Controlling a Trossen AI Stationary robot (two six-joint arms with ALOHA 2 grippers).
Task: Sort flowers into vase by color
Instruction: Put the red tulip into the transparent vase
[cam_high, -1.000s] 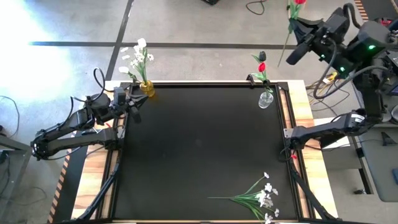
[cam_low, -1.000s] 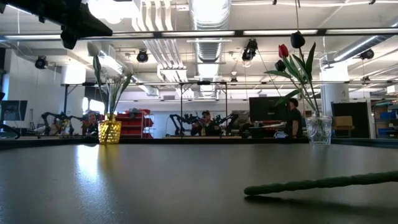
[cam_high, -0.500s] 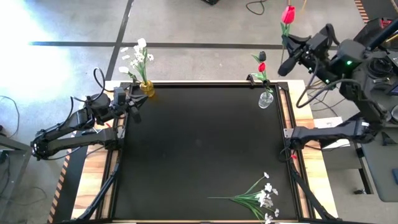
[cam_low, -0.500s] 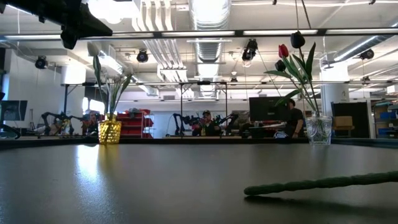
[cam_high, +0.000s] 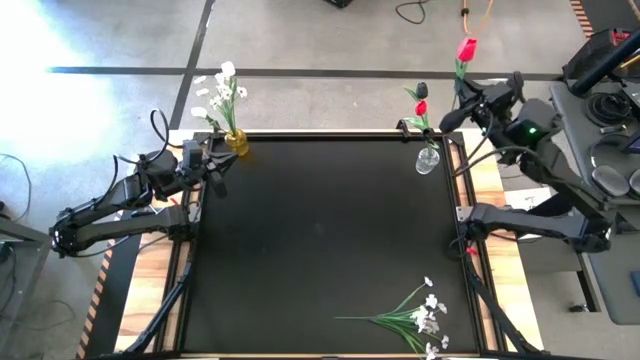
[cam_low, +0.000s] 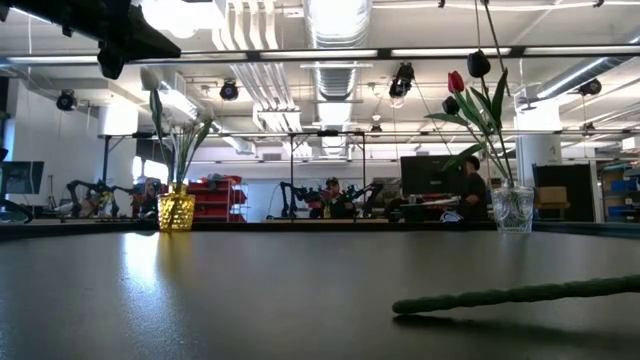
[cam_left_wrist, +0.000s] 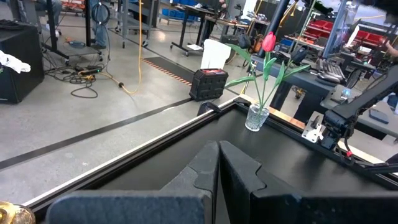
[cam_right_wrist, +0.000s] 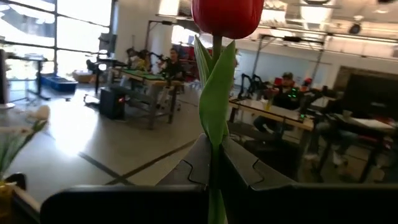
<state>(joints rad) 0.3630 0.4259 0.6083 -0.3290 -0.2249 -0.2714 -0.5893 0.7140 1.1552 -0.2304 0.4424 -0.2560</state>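
My right gripper (cam_high: 452, 116) hovers beyond the table's far right corner, shut on a red tulip (cam_high: 466, 48) whose head (cam_right_wrist: 227, 14) stands above the fingers. Just beside it, a clear vase (cam_high: 427, 160) at the far right edge holds a red and a dark tulip (cam_high: 420, 95). A yellow vase (cam_high: 236, 142) at the far left holds white flowers (cam_high: 220, 92). A leafy spray of small white blossoms (cam_high: 415, 318) lies flat on the mat near the front right. My left gripper (cam_high: 215, 162) waits shut and empty beside the yellow vase. My right gripper pinches the red tulip's green stem (cam_right_wrist: 215, 163) between its two fingers, just below the leaves. The fingers come roughly level from the table's right and lie across the stem. The tulip stands upright, head up, lifted clear of table and vase.
The black mat (cam_high: 320, 240) lies between the two vases. A black frame rail (cam_high: 462, 200) runs along the right edge beside the clear vase. In the low view the spray's thick green stem (cam_low: 520, 294) lies on the mat at the right.
My right gripper has come down and toward the table's left, nearing the clear vase at the far right corner. It has stayed shut, and the red tulip has come down with it, still upright.
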